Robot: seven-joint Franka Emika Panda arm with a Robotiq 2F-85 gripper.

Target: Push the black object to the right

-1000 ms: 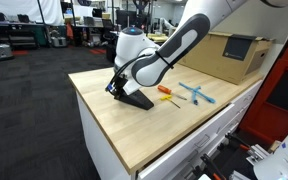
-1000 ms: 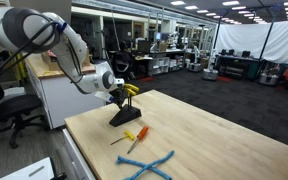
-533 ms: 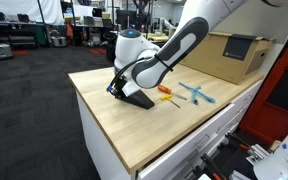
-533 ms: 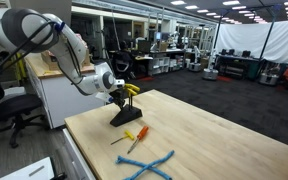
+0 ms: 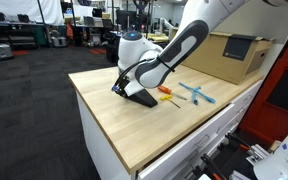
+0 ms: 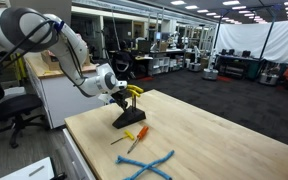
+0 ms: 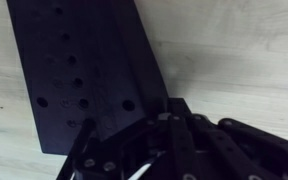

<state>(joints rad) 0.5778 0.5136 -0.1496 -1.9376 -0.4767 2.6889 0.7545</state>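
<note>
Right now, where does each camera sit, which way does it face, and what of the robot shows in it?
Exterior view: off a table corner, facing the cardboard box; arm enters upper right, gripper at the black tool stand.
Exterior view: near the blue rope, facing the lab hall; arm enters left.
Wrist view: looks down onto the stand's holed face; gripper linkage shows.
Shared: both exterior views show stand, orange- and yellow-handled tools and blue rope.

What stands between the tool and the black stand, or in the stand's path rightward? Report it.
Nothing visible separates the tool from the black stand; they look pressed together. In an exterior view, orange- and yellow-handled tools lie close on its right, in the likely path, a blue rope beyond.
</note>
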